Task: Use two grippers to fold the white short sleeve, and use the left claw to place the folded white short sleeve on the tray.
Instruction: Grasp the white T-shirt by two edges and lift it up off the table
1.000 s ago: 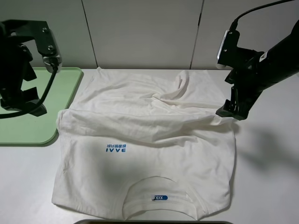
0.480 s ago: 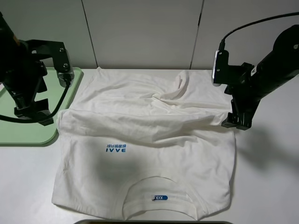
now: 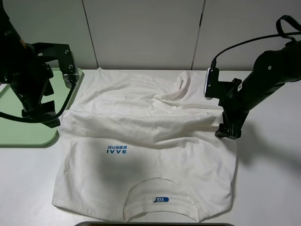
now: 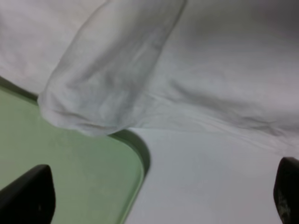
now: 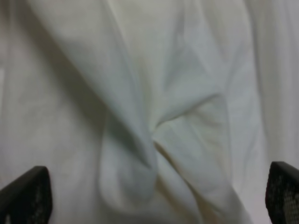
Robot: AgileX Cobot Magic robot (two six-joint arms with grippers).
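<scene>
- On the worktop (image 3: 268,179) lay one shirt (image 3: 150,127), spread out with its collar (image 3: 157,203) toward the near edge and its far half rumpled into folds.
- One patch of blue lettering (image 3: 116,149) showed on the chest, and one blue label (image 3: 160,199) sat inside the collar.
- One tray (image 3: 19,127) rested on the worktop just beside the shirt, on the left-arm side. In the left wrist view, one rolled fold of the shirt (image 4: 93,102) lay over the tray's rim (image 4: 135,163) near a rounded corner.
- Two arms were in view, each with one pincer.
- Left pincer (image 3: 41,117) hung at the tray's edge nearest the shirt. Its two fingers stood wide apart in the wrist view (image 4: 159,196), holding nothing.
- Right pincer (image 3: 227,131) pointed down at the shirt's opposite edge, by the folded cloth. Its two fingers were also wide apart (image 5: 154,196), with creased cloth below them and nothing gripped.
- Whether either pincer touched the cloth could not be told.
</scene>
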